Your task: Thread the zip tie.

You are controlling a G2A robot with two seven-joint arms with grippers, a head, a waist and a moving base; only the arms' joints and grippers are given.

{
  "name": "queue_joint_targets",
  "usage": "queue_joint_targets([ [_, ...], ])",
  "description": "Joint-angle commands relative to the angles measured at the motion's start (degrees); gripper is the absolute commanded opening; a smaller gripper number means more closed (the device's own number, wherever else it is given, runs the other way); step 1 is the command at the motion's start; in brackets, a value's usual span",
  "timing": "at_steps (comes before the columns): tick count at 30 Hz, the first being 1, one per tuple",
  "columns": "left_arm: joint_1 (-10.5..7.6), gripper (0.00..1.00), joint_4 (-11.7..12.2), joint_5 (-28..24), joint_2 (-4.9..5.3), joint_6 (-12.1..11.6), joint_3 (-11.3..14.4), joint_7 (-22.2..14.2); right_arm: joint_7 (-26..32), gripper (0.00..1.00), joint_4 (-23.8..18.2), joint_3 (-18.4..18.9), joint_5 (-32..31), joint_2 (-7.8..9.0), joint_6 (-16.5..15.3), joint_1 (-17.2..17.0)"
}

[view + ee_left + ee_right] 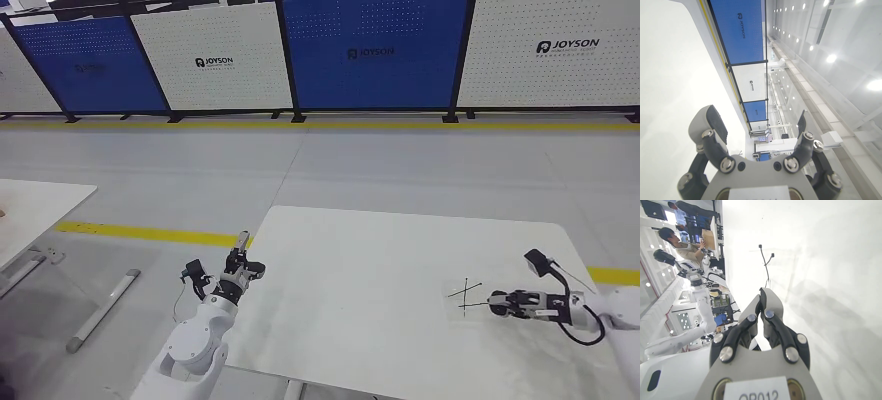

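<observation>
**A:** If threading means putting the tail through the head, how far along is this?

**B:** Barely begun, I'd say. The tie (762, 255) lies open on the right side of the table (380, 300). There is no loop, and its head sits free at the end away from the right gripper (761, 290) with nothing through it.

**A:** And that gripper?

**B:** Its fingers are pressed together low over the table, and the tie's tail runs straight into their tips. It looks pinched there, but the very end is hidden, so the hold is my judgement and not something I can see outright.

**A:** The left gripper (759, 113)?

**B:** It is spread wide and holds nothing. It sits by the table's left edge, well apart from the tie. I expect it would have to come across and steady the head before any threading.

**A:** What does the tie look like?

**B:** It is a thin black strap with a small blocky head, and it curves gently instead of lying straight. A second tie (772, 255), bent near its own head, crosses it partway along. I can't tell which lies on top.

**A:** So what's left?

**B:** Nearly all of it. The tail has to be lifted clear of the crossing, brought round, lined up with the slot and pushed through. The slot looks tiny and the strap springy, so aiming is probably the hard part. The second tie may also drag along.
</observation>
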Motion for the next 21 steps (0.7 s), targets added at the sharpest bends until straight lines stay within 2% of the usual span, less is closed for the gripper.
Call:
queue_joint_targets([
  [1,0.0,1.0,0.0,0.0,0.0,0.0,0.0,0.0,0.82,0.0,-1.49,1.84,2.15,0.61,0.01,-1.11],
  [9,0.0,1.0,0.0,0.0,0.0,0.0,0.0,0.0,0.82,0.0,-12.94,10.07,10.0,3.66,0.01,-9.59],
  [21,0.0,1.0,0.0,0.0,0.0,0.0,0.0,0.0,0.82,0.0,-12.94,10.07,10.0,3.66,0.01,-9.59],
])
